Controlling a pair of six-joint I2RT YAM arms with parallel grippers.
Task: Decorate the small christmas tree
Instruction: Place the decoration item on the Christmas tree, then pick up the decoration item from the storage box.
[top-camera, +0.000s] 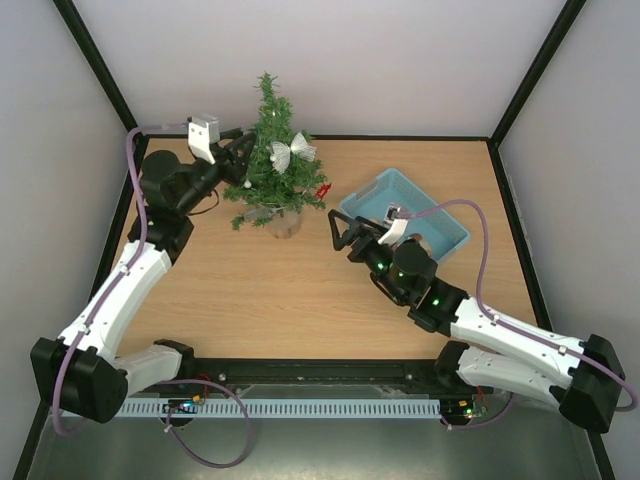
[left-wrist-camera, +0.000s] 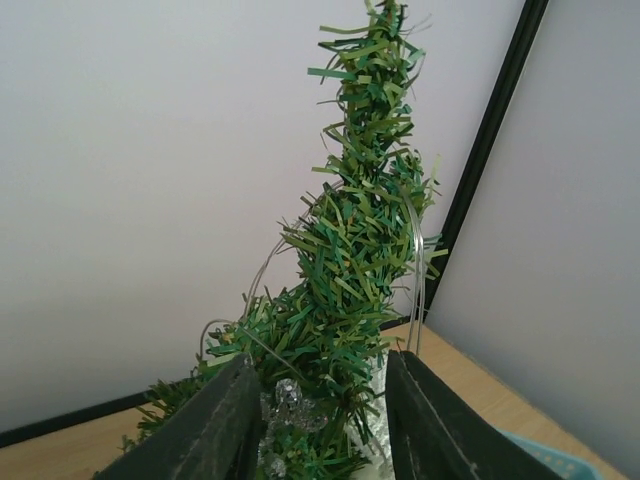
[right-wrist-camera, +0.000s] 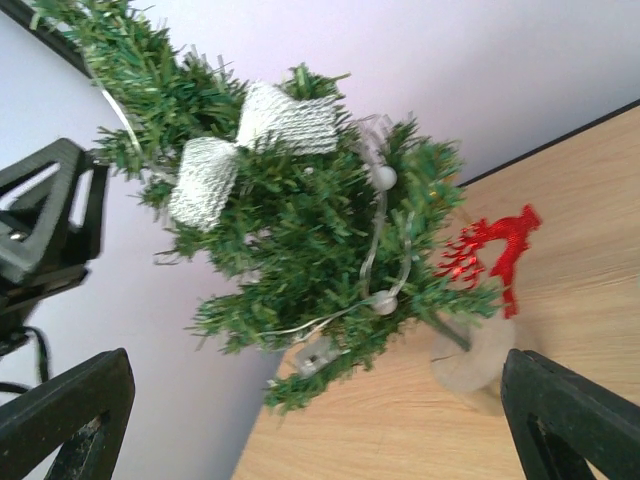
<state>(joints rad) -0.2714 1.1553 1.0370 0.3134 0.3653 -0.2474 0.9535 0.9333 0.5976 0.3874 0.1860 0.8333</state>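
The small christmas tree (top-camera: 270, 160) stands on a pale cylindrical base (top-camera: 285, 222) at the back of the table. It carries a silver mesh bow (top-camera: 292, 152), a red reindeer ornament (top-camera: 322, 190) and a thin wire string. My left gripper (top-camera: 240, 158) is pushed into the tree's left side. In the left wrist view its jaws (left-wrist-camera: 325, 425) stand apart around green branches, and a clear crystal ornament (left-wrist-camera: 280, 400) sits among them near the left finger. My right gripper (top-camera: 338, 228) hovers open and empty to the right of the base, facing the tree (right-wrist-camera: 300, 220).
A blue tray (top-camera: 440, 215) sits on the table at the right, just behind the right wrist. White walls and black frame posts close in behind the tree. Bare wooden tabletop (top-camera: 260, 290) lies in front of the tree.
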